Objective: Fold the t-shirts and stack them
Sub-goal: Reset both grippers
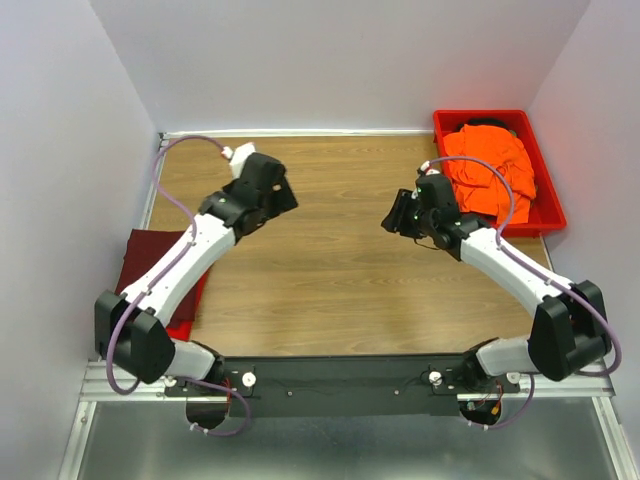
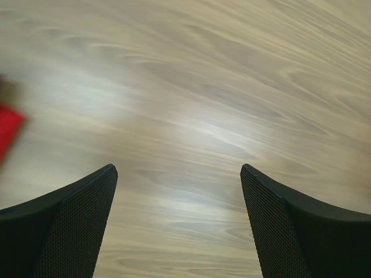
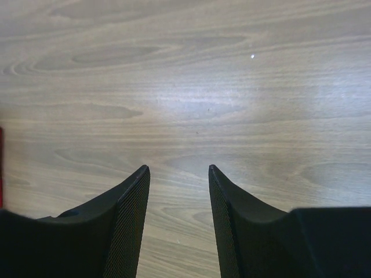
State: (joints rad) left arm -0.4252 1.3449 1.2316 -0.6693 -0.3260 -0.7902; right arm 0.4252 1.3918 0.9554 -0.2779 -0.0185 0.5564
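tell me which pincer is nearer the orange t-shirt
Right. The right pincer hovers over the table just left of the orange t-shirt; the left pincer is much farther left.

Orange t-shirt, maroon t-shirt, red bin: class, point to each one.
orange t-shirt [image 1: 488, 165]: top view, crumpled middle.
maroon t-shirt [image 1: 146, 252]: top view, uncovered upper part.
red bin [image 1: 485, 114]: top view, far rim.

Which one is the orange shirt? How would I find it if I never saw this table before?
Look to the far right corner of the wooden table, where a red plastic bin sits. The orange t-shirt lies crumpled inside it. It is the only shirt in a bin; the dark maroon shirt and the red shirt lie flat at the table's left edge.
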